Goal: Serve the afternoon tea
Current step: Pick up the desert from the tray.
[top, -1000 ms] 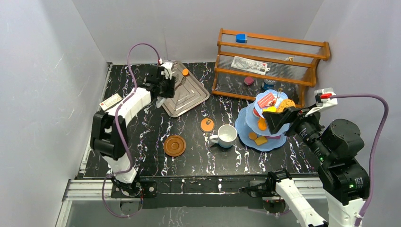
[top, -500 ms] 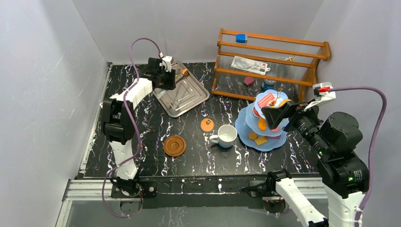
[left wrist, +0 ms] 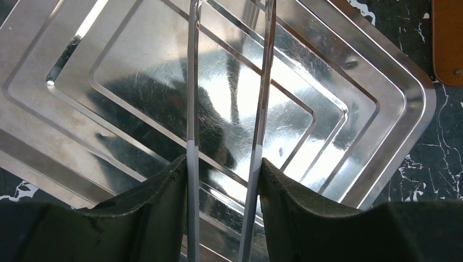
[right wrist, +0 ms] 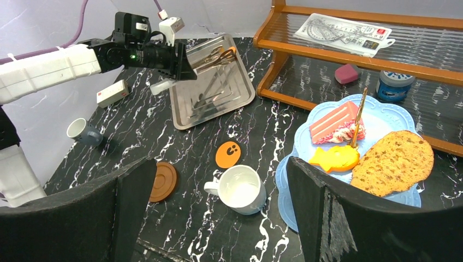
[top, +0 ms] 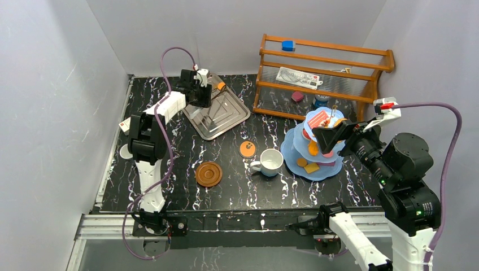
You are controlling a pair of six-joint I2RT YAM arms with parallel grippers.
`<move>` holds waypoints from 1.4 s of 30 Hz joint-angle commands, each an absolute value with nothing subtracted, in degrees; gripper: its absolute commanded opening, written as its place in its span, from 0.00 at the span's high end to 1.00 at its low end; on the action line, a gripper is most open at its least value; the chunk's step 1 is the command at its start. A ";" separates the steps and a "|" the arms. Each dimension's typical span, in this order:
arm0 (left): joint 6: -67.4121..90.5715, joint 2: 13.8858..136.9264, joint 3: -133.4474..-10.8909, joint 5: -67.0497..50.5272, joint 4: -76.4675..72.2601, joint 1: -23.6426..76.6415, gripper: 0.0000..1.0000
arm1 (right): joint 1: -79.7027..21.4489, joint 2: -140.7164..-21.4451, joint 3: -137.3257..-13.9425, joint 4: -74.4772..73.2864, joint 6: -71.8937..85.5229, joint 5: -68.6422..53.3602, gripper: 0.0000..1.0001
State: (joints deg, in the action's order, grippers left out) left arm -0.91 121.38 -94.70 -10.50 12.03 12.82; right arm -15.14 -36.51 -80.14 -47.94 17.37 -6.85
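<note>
My left gripper is shut on metal tongs and holds them over the silver tray; both tong arms run between my fingers. The tongs' tips show an orange tint; whether they hold anything I cannot tell. My right gripper is open and empty, above the light-blue three-tier stand. The stand's top tier bears a pink cake, an orange fish-shaped pastry and a large cookie. A white mug stands left of the stand. A brown saucer and an orange disc lie nearby.
A grey mug stands upright at the table's left edge. A small white box lies near the left arm. A wooden rack with a blue block, a flat packet and small jars stands at the back right. Grey walls close in both sides.
My left gripper has moved lower over the tray with the tongs. My right gripper stayed almost still over the stand.
</note>
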 commanded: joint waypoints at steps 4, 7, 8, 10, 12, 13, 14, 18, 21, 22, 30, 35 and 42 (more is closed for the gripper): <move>-3.08 122.62 -100.59 -9.02 11.91 12.45 0.55 | -15.38 -37.12 -82.21 -44.70 15.97 -7.03 0.01; -3.60 123.81 -102.33 -9.46 12.31 12.44 0.55 | -15.36 -37.08 -82.07 -44.39 15.91 -6.94 0.01; -3.60 124.16 -102.75 -9.51 12.47 12.45 0.55 | -15.35 -37.08 -82.03 -44.31 15.91 -6.97 0.01; -3.60 125.00 -104.21 -9.58 13.05 12.48 0.55 | -15.33 -37.05 -82.04 -44.21 15.91 -6.90 0.01; -3.60 125.75 -105.20 -9.37 13.62 12.47 0.55 | -15.34 -37.17 -82.14 -44.12 15.91 -6.90 0.01; -3.60 126.03 -105.58 -9.36 13.81 12.48 0.55 | -15.41 -37.20 -82.28 -44.15 15.91 -6.81 0.01; -3.60 126.22 -105.78 -9.35 13.80 12.48 0.55 | -15.31 -37.31 -82.45 -44.32 15.89 -6.77 0.01; -3.73 126.65 -105.94 -9.28 14.01 12.47 0.55 | -15.32 -37.53 -82.73 -44.32 15.91 -6.63 0.01; -4.07 126.69 -105.60 -9.14 14.15 12.48 0.55 | -15.31 -37.86 -83.14 -44.36 15.99 -6.72 0.01; -4.30 126.70 -105.46 -9.21 14.15 12.44 0.56 | -15.39 -37.98 -83.33 -44.46 15.96 -6.66 0.01; -4.62 124.61 -103.76 -9.29 14.30 12.48 0.65 | -15.38 -37.90 -83.08 -44.03 16.42 -7.09 0.01; -4.55 123.01 -101.70 -9.02 13.96 12.47 0.67 | -15.39 -37.64 -83.39 -44.10 16.69 -7.23 0.01; -4.63 120.05 -100.30 -8.61 13.71 12.48 0.67 | -15.44 -37.13 -83.67 -44.97 16.72 -6.16 0.01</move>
State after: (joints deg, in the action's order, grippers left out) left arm -3.92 127.17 -100.62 -9.43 14.00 12.80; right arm -15.14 -37.50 -81.30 -47.81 16.58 -6.79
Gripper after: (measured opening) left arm 0.390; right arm 0.985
